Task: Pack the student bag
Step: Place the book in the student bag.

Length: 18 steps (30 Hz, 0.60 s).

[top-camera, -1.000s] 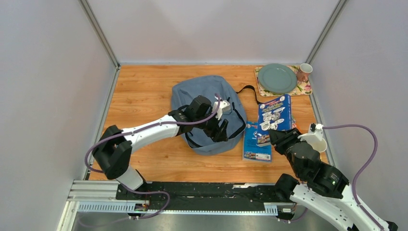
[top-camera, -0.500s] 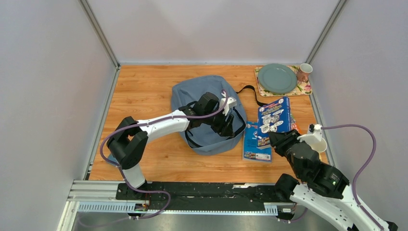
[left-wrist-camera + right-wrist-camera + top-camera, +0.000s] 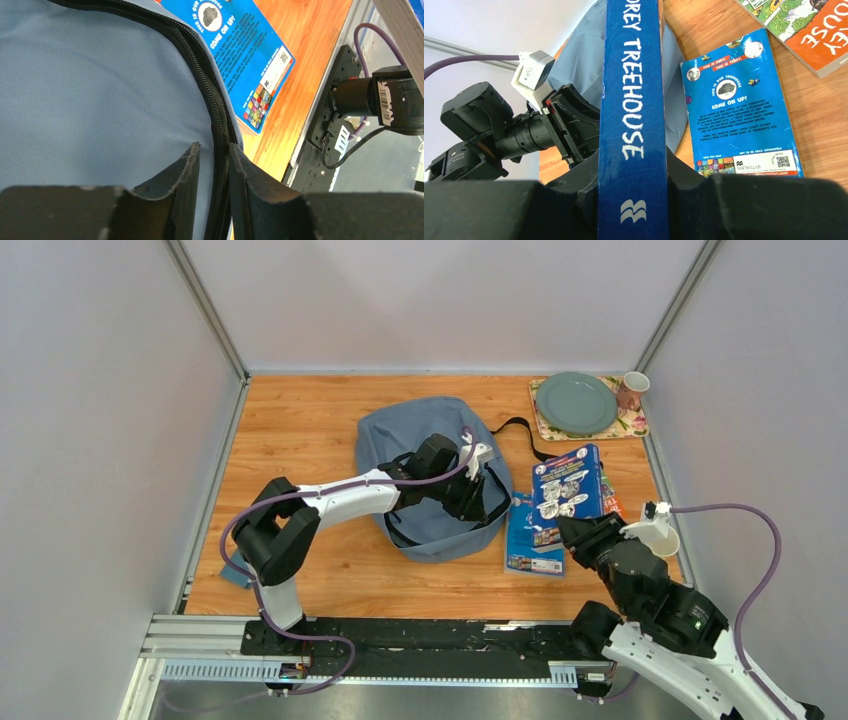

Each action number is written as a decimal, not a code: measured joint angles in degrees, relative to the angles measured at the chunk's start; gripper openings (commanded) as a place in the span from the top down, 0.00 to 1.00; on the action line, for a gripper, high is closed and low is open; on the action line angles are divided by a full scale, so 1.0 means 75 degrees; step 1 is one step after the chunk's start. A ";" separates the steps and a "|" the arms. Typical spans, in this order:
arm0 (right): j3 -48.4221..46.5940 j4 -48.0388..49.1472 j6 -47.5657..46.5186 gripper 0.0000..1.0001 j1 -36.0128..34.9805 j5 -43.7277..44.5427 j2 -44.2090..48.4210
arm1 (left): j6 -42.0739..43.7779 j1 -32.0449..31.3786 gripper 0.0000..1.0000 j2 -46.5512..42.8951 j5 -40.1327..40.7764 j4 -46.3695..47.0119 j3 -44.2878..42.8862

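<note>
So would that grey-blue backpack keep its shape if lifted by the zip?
Probably not: the backpack lies slumped and creased, so it would likely sag. It lies fairly flat, so it is probably light. Tugging the zip would likely bunch the fabric first.

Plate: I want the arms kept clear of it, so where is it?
In the top view the green plate sits on a patterned mat at the far right corner of the table, a cup just right of it.

Top cam looks down over the whole counter (image 3: 300,440) from the near side, both wrist cams sit super close, and all three share the backpack (image 3: 410,430) and flat blue book (image 3: 528,540).
</note>
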State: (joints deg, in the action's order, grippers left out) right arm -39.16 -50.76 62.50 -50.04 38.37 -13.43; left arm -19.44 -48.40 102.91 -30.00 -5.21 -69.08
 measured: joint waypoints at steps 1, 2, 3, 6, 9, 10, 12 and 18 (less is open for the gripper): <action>0.0003 -0.0003 0.0029 1.00 0.0000 -0.0009 0.0029 | -0.0006 0.0000 0.72 0.0000 0.0009 0.0017 0.0000; 0.0015 -0.0003 0.0052 1.00 0.0000 -0.0012 0.0067 | -0.0023 0.0000 0.73 0.0000 0.0017 0.0044 0.0000; 0.0026 -0.0003 0.0073 1.00 0.0000 -0.0020 0.0096 | -0.0038 0.0000 0.73 0.0000 0.0023 0.0050 0.0000; 0.0070 -0.0009 0.0122 1.00 0.0000 -0.0064 0.0140 | -0.0035 0.0000 0.70 0.0000 0.0035 0.0047 0.0000; 0.0093 -0.0102 0.0152 1.00 0.0000 -0.0119 0.0146 | -0.0038 0.0000 0.68 0.0000 0.0035 0.0044 0.0000; 0.0102 -0.0122 0.0154 1.00 0.0000 -0.0131 0.0149 | -0.0041 0.0000 0.68 0.0003 0.0032 0.0044 0.0000; 0.0119 -0.0134 0.0160 1.00 -0.0003 -0.0134 0.0149 | -0.0058 0.0000 0.68 0.0015 0.0015 0.0041 0.0000; 0.0128 -0.0137 0.0178 1.00 0.0000 -0.0198 0.0149 | -0.0050 -0.0009 0.67 0.0055 0.0044 -0.0041 0.0003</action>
State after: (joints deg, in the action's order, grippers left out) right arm -38.20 -51.79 63.83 -50.04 36.88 -12.32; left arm -19.81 -48.47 103.33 -29.67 -5.52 -69.06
